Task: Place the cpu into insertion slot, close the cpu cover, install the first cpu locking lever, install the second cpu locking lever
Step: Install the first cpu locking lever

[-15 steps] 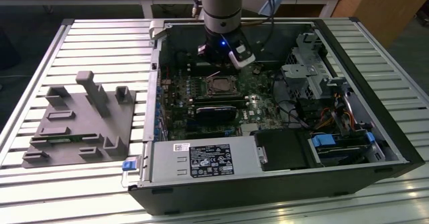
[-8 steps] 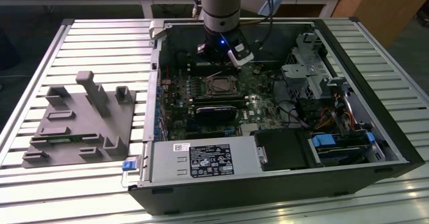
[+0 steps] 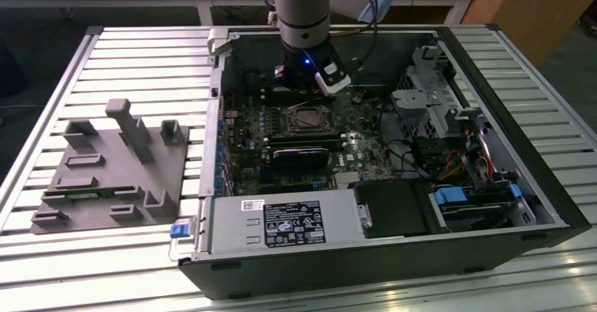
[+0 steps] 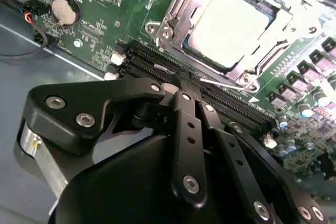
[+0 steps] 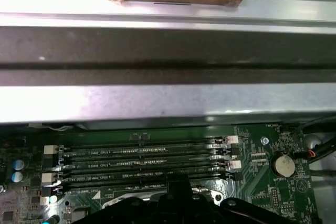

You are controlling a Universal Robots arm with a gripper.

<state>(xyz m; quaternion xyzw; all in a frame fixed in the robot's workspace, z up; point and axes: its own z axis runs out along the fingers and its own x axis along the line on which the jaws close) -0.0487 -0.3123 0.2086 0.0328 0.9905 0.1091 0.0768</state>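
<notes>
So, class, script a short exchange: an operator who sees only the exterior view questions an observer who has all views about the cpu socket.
Operator: Is the chip seated yet?
Observer: Yes. In the second wrist view the flat square silver-grey cpu lies inside the silver-rimmed insertion slot.
Operator: And the cover?
Observer: The thin silvery metal cpu cover lies down flat, framing the chip's edges.

Cpu [image 4: 233, 24] dull silver metal (fingers [image 4: 185, 129] matt black).
</notes>
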